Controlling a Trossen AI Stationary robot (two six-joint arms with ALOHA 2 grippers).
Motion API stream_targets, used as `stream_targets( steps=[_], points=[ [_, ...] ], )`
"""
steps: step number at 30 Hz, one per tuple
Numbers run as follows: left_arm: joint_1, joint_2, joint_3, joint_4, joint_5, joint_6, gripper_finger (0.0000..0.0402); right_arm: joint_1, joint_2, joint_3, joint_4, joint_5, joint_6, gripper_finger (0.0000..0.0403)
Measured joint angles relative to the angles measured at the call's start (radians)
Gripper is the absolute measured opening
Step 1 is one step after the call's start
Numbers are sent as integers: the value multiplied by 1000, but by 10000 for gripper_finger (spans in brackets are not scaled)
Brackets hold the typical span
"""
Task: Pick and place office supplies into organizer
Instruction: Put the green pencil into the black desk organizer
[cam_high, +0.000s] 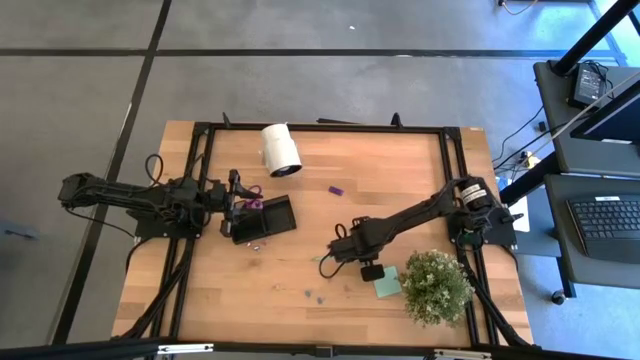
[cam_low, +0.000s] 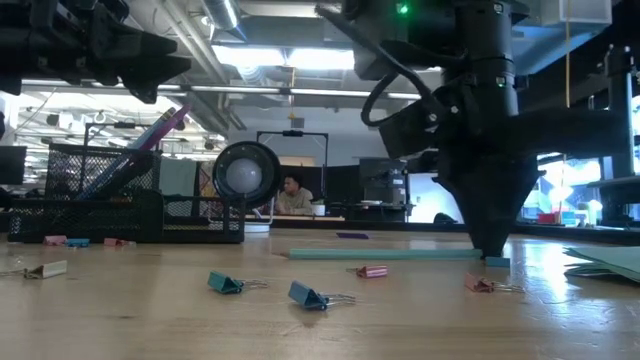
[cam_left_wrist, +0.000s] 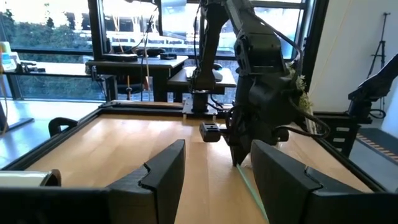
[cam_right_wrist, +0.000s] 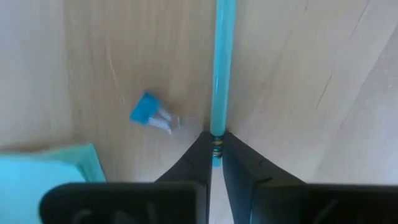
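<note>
The right tool (cam_right_wrist: 217, 149) is down on the wooden counter (cam_high: 300, 270), pinching one end of the pencil (cam_right_wrist: 221, 68). The pencil is long, thin and pale blue-green, with a small striped band right where the tips squeeze it. It lies flat on the counter, near the middle. A little blue clip (cam_right_wrist: 144, 111) lies just beside it, and a pale green sticky pad (cam_high: 388, 284) sits near, next to the bushy plant (cam_high: 436, 285). The left tool (cam_left_wrist: 214, 177) waits on the left with its two dark tips spread wide, grasping nothing, just beside the black organizer (cam_high: 268, 218). More small clips (cam_low: 308, 295) lie scattered on the near side of the counter.
</note>
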Motion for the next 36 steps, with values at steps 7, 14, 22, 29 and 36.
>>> stream_targets(
  steps=[7, 14, 22, 29, 36],
  points=[
    [0, 0, 0, 21, 0, 5, 178, 0, -1, 133, -206, 82, 2, 29],
    [0, 0, 8, 23, 1, -16, 178, -1, -2, 268, -358, 171, -2, 29],
    [0, 71, 200, -184, 77, 52, 179, -19, -4, 426, -541, 291, 2, 29],
    [1, 286, 455, -482, 69, -41, 195, -41, -6, 501, -575, 408, -68, 29],
    [86, 529, 729, -670, 194, -268, 197, -48, -6, 507, -575, 604, -150, 29]
  ],
)
